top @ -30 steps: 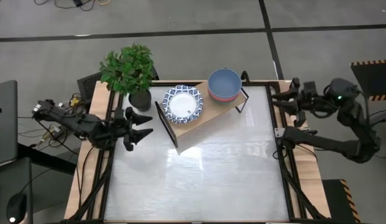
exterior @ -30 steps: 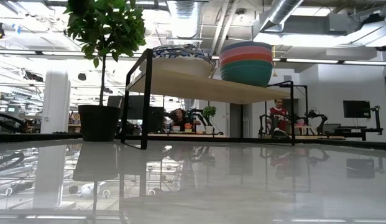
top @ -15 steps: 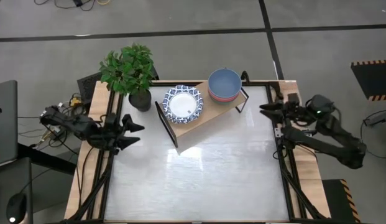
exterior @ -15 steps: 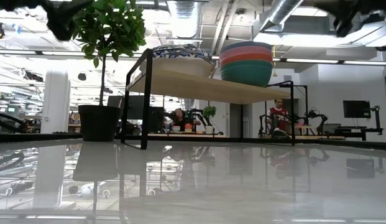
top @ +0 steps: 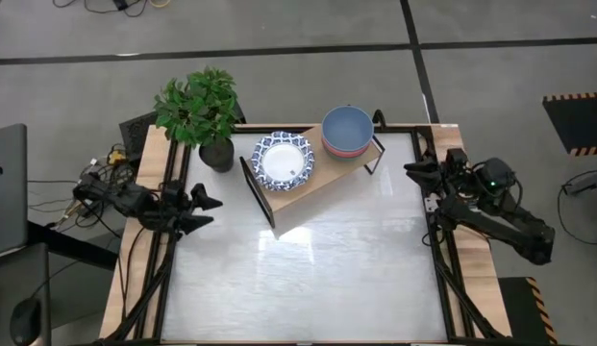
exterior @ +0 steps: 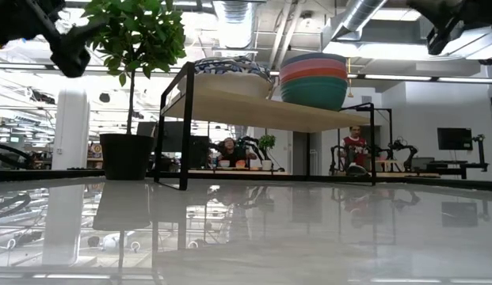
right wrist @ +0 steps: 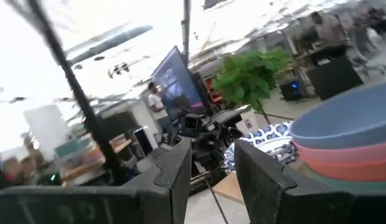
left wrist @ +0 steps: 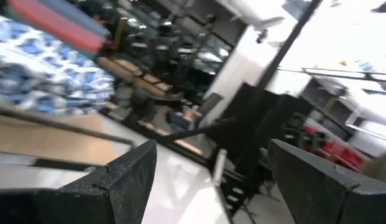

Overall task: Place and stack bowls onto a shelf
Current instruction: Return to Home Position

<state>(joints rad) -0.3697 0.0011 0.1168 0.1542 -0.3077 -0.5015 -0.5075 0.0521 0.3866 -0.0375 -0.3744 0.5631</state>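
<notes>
The shelf (top: 312,188) stands at the far side of the table (top: 317,279), set askew to its edges, and it carries two stacks of bowls. The patterned bowls (top: 284,160), white with blue rims, sit nested on the end nearer the plant (top: 200,111); how many are in that stack cannot be told. The coloured bowls (top: 348,133) sit on the other end, and the low view shows them as a green one at the bottom, an orange-red one above it, then a pink one and a blue one on top (exterior: 314,81). The two stacks are close together but not touching. The left gripper (top: 209,210) hangs over the table's left edge, well apart from the shelf, its fingers (left wrist: 127,180) spread wide with nothing between them. The right gripper (top: 413,169) hangs over the table's right edge, pointing toward the shelf, its fingers (right wrist: 171,183) parted by a narrower gap and likewise empty. Beyond the table a person in a red top (exterior: 355,147) shows far back in the room.
</notes>
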